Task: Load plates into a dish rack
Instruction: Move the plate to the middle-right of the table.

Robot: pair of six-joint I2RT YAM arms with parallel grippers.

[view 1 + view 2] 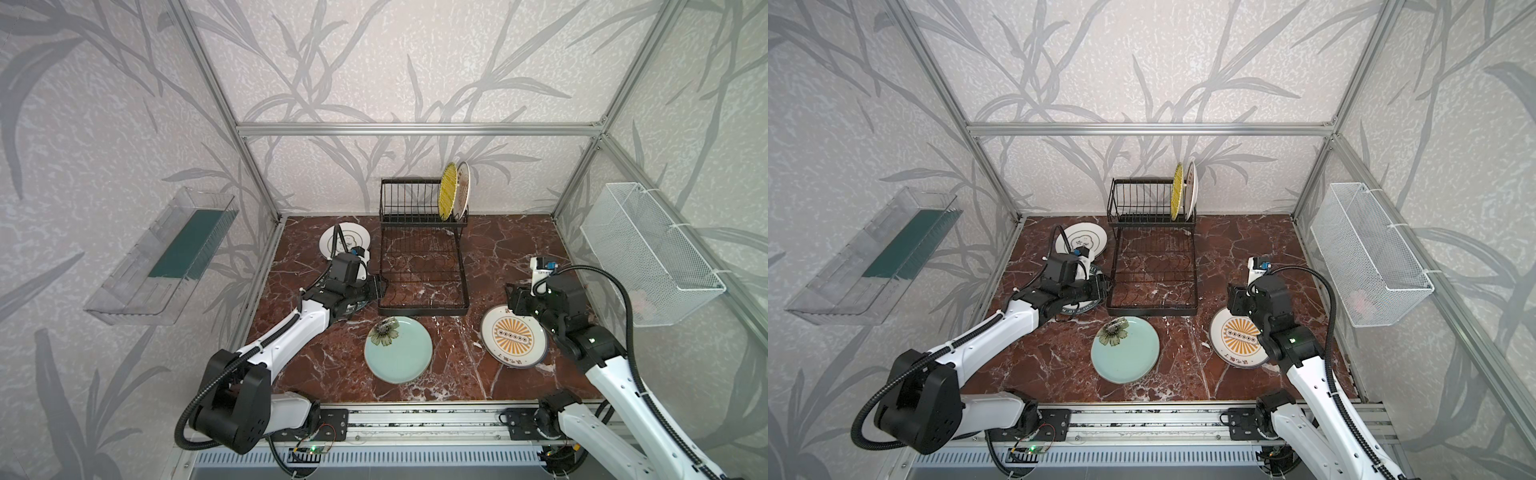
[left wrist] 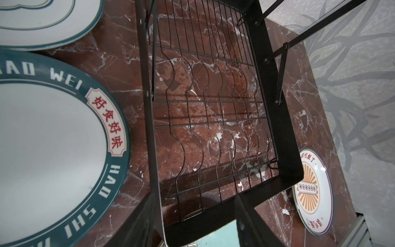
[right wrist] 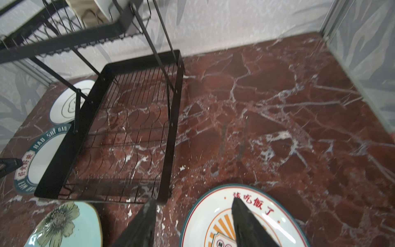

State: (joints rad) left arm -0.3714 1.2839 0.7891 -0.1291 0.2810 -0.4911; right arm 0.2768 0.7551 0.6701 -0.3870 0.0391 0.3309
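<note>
One third loaded: yellow striped plate (image 1: 448, 192) and white plate (image 1: 464, 189) upright in dish rack (image 1: 409, 198); four plates (image 1: 398, 348) flat on worktop (image 1: 519, 249). Left pincer (image 2: 193, 198) and right pincer (image 3: 193, 200) released, empty.

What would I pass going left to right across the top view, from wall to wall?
Clear tray → emblem plate → mint plate → sunburst plate → mesh basket.
</note>
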